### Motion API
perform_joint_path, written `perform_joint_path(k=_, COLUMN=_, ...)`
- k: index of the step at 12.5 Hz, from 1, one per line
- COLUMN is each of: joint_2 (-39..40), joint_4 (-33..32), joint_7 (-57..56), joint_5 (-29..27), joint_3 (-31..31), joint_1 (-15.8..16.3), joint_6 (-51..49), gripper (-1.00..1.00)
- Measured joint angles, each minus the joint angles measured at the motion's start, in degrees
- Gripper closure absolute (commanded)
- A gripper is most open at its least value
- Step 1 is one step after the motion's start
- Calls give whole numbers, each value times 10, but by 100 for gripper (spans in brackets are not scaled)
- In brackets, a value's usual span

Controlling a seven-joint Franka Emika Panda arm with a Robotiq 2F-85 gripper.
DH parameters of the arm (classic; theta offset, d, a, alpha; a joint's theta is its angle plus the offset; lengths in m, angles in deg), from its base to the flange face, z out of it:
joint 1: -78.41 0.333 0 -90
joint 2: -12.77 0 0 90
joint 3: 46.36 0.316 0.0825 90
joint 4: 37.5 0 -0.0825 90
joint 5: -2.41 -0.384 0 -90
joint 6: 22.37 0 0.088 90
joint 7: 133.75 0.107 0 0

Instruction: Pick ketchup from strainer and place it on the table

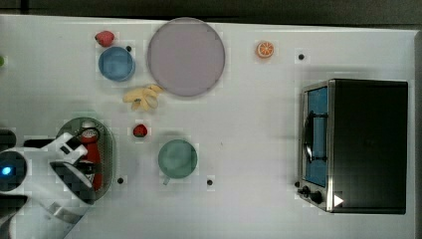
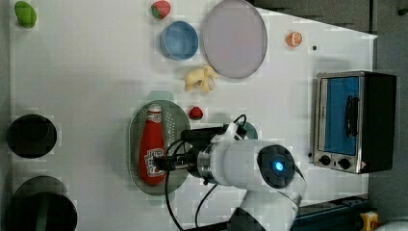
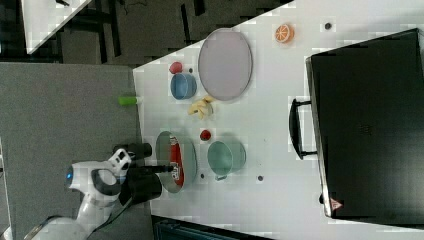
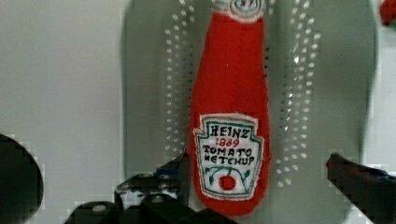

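Note:
The ketchup, a red bottle with a white cap and a white label, lies flat in the pale green strainer. My gripper is open just above the bottle's labelled lower half, one finger close beside the label and the other well off to the far side. In the left view the ketchup lies lengthwise in the strainer, and my gripper reaches over its base. In the top view my arm covers part of the ketchup and the strainer on the white table.
A teal cup and a strawberry sit just beside the strainer. Farther off are bananas, a blue bowl, a purple plate, an orange half and a toaster oven. Two black cylinders stand at the left view's left.

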Motion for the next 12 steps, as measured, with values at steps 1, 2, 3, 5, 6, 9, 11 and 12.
perform_joint_path(k=1, joint_2=24, joint_4=0, joint_7=16, joint_5=13, joint_3=-6, joint_1=0, joint_6=12, gripper=-100)
perform_joint_path(k=2, joint_2=43, joint_4=0, joint_7=29, joint_5=31, joint_3=-10, joint_1=-1, joint_6=21, gripper=-100)
perform_joint_path(k=3, joint_2=56, joint_4=1, joint_7=43, joint_5=45, joint_3=-15, joint_1=0, joint_6=25, gripper=-100)
perform_joint_path(k=5, joint_2=79, joint_4=3, joint_7=72, joint_5=78, joint_3=-18, joint_1=-1, joint_6=41, gripper=-100)
perform_joint_path(k=6, joint_2=90, joint_4=3, joint_7=85, joint_5=92, joint_3=-19, joint_1=0, joint_6=55, gripper=-100)
perform_joint_path(k=9, joint_2=121, joint_4=15, joint_7=109, joint_5=140, joint_3=-28, joint_1=10, joint_6=67, gripper=-43)
perform_joint_path(k=11, joint_2=136, joint_4=18, joint_7=121, joint_5=148, joint_3=-29, joint_1=11, joint_6=79, gripper=-18)
perform_joint_path(k=12, joint_2=134, joint_4=20, joint_7=125, joint_5=148, joint_3=-27, joint_1=10, joint_6=79, gripper=-18)
